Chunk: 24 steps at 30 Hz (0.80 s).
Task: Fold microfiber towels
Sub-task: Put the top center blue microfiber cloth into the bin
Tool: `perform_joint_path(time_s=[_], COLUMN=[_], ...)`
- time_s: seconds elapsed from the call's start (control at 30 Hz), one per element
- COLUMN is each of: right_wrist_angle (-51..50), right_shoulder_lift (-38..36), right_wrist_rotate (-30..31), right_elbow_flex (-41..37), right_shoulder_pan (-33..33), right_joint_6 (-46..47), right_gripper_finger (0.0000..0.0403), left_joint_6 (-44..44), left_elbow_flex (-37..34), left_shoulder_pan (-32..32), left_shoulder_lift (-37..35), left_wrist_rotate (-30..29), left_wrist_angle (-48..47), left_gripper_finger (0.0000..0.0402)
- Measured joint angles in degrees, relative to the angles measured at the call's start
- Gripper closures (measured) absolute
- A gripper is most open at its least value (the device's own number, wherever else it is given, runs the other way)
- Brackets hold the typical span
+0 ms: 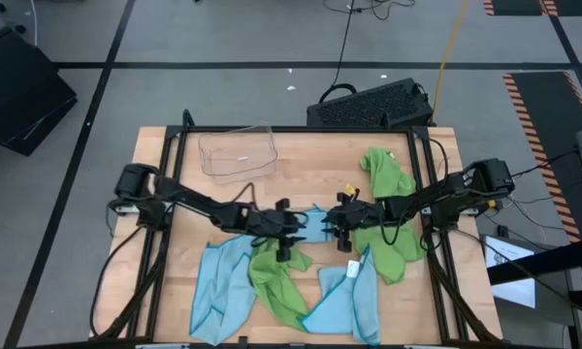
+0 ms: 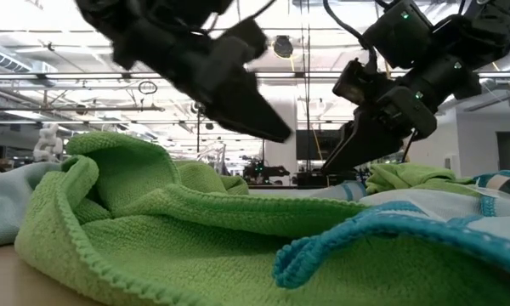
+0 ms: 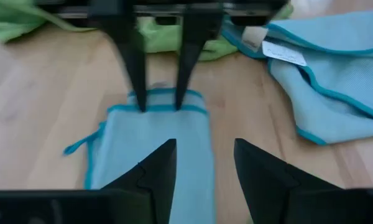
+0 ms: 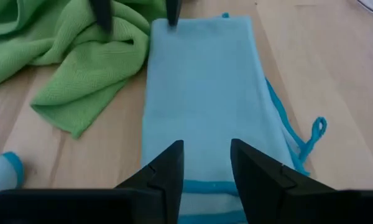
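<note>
**Blue folded cloth lies between two facing grippers at mid-table**

Light blue microfibre, folded into a long narrow strip (image 4: 202, 106), lies flat on the pale wooden table (image 1: 175, 194) at its middle, one short end toward each arm. The left gripper (image 1: 289, 231) stands at one end of the strip and the right gripper (image 1: 341, 221) at the other, their tips pointing at each other. In the left wrist view that arm's two dark fingers (image 3: 155, 168) are parted, with the blue strip (image 3: 152, 149) showing in the gap between them and nothing clamped. In the right wrist view its own fingers (image 4: 168, 168) are likewise parted over the strip's near hem; whether they press on the cloth I cannot tell.

Just beside the strip lies a crumpled lime green microfibre towel (image 4: 68, 59), touching its long edge. Nearer the table's front edge lie two loose light blue towels, one on the left arm's side (image 1: 218, 286) and one with a small white tag (image 1: 354, 296). Another bunched lime green towel (image 1: 388, 208) sits under the right arm. A clear plastic tray (image 1: 238, 153) stands near the far edge, well apart from the cloths.
</note>
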Motion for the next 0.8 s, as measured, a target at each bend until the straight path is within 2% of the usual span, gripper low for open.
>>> perform_joint_path(time_s=[0.2,0.33,0.57,0.8], right_wrist_angle=[-3.83,2.71,4.62,4.11], right_shoulder_lift=[-1.54,1.55,5.77,1.29], right_wrist_rotate=[0.1,0.02,0.0,-0.04], right_elbow_flex=[-0.01,-1.51,-1.99,-1.99], right_shoulder_pan=[0.07,-0.55,-2.19,-2.08], right_joint_6=[0.57,0.0,-0.03,0.09], right_gripper_finger=[0.028,0.0287,0.03,0.03], left_joint_6=[2.22,2.09,2.23,8.46], left_elbow_flex=[10.55,15.34,16.64,16.63], left_shoulder_pan=[-0.17,-0.16,-0.62,-2.29], left_shoulder_lift=[8.57,11.52,12.14,13.37], left_wrist_rotate=[-0.63,-0.94,-2.37,-9.81], left_wrist_angle=[-11.64,-18.01,-18.29,-18.33], left_gripper_finger=[0.0211,0.0209,0.0208,0.0208])
